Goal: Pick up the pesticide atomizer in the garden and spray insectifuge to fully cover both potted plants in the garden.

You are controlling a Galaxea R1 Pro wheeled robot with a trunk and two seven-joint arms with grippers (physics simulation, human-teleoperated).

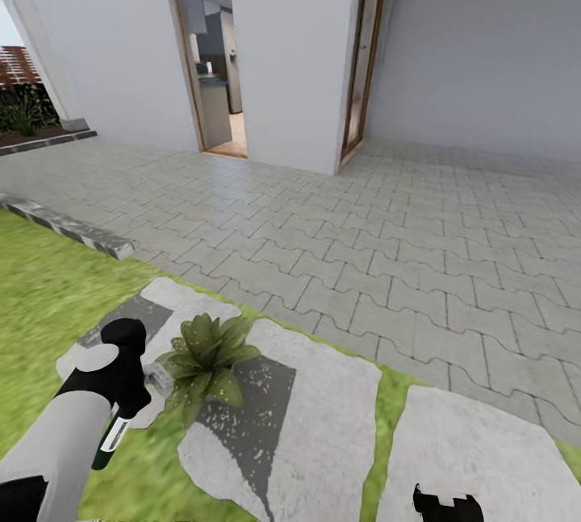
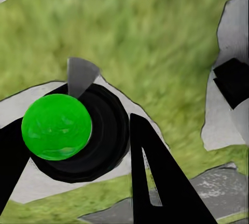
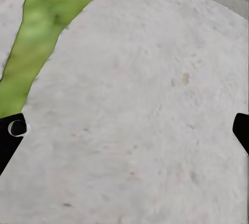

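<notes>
The left gripper (image 2: 78,146) was clamped on the pesticide atomizer (image 2: 78,133), a black round-bodied sprayer with a glossy green dome (image 2: 56,126) on its end; in the left wrist view its two black fingers (image 2: 161,182) stood on either side of the black body. In the head view the left gripper (image 1: 121,377) sat at the end of a pale grey forearm above the lawn, with the atomizer's dark bottle (image 1: 109,441) hanging below it and a small grey nozzle (image 1: 158,377) pointing toward the plant.

Just beside that nozzle stood one potted plant (image 1: 206,359), a low rosette of pointed green leaves, resting at the edge of a pale irregular stepping stone (image 1: 315,425) with a darker grey patch. Green grass (image 1: 48,296) lay around the stones.

The right gripper (image 3: 124,130) hung over another pale stepping stone (image 3: 135,110) with its black fingertips (image 3: 9,136) spread wide apart, nothing between them.

Further out ran a grey interlocking paved patio (image 1: 387,248), a striped kerb (image 1: 68,225), white house walls and an open wooden-framed doorway (image 1: 214,54).
</notes>
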